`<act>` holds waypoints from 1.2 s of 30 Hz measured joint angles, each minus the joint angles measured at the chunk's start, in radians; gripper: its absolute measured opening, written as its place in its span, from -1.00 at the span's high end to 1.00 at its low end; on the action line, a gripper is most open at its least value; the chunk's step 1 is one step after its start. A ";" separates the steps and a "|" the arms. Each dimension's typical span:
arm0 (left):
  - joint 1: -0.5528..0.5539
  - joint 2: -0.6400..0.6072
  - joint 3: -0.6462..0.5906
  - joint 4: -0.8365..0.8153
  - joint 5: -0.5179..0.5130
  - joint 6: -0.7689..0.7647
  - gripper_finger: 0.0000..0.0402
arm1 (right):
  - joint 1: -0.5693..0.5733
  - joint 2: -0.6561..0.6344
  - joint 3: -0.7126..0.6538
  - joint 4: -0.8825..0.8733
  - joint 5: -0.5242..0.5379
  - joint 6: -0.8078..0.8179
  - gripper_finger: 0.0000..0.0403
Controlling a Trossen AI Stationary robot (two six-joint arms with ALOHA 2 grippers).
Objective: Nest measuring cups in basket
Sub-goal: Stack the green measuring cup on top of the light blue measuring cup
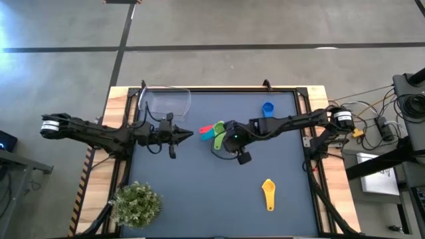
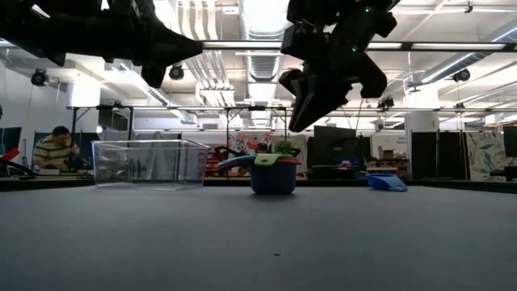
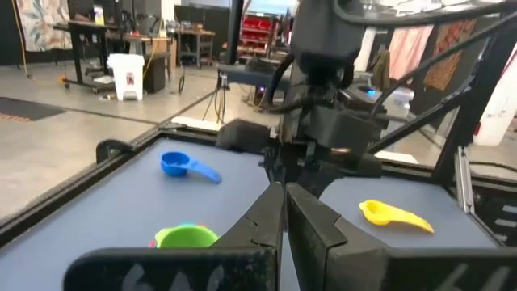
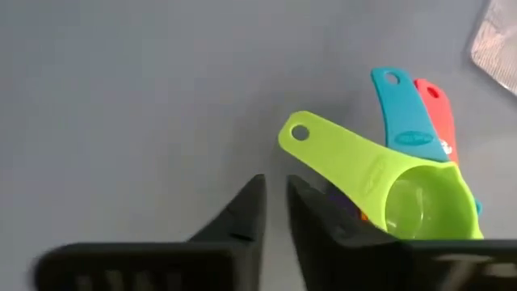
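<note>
A nested stack of measuring cups (image 1: 214, 133) stands on the dark mat, green cup (image 4: 420, 202) on top, with teal (image 4: 400, 109) and red (image 4: 436, 113) handles fanned out behind it and a bit of purple (image 4: 343, 204) beneath. The blue cup (image 1: 267, 108) and the yellow cup (image 1: 268, 194) lie apart on the mat. The clear basket (image 1: 167, 103) sits at the far left. My right gripper (image 2: 297, 121) hangs shut above the stack, clear of it. My left gripper (image 1: 188, 135) hovers shut just left of the stack.
A small bushy plant (image 1: 136, 204) stands at the near left corner. A raised black frame (image 1: 219, 89) edges the mat. Bare mat lies between the stack and the yellow cup. A person (image 2: 55, 151) sits far behind the table.
</note>
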 joint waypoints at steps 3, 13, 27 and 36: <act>0.000 0.014 0.000 0.019 0.000 0.007 1.00 | -0.002 0.000 -0.004 0.010 0.000 0.002 0.92; 0.000 0.060 0.000 0.061 0.000 -0.025 1.00 | 0.000 0.072 -0.042 0.091 0.061 0.000 0.96; 0.000 0.057 0.000 0.070 0.001 -0.022 1.00 | 0.000 0.312 0.174 0.096 0.071 -0.004 0.96; 0.000 0.055 0.000 0.070 0.001 -0.035 1.00 | -0.039 0.444 0.321 0.090 0.242 0.043 0.96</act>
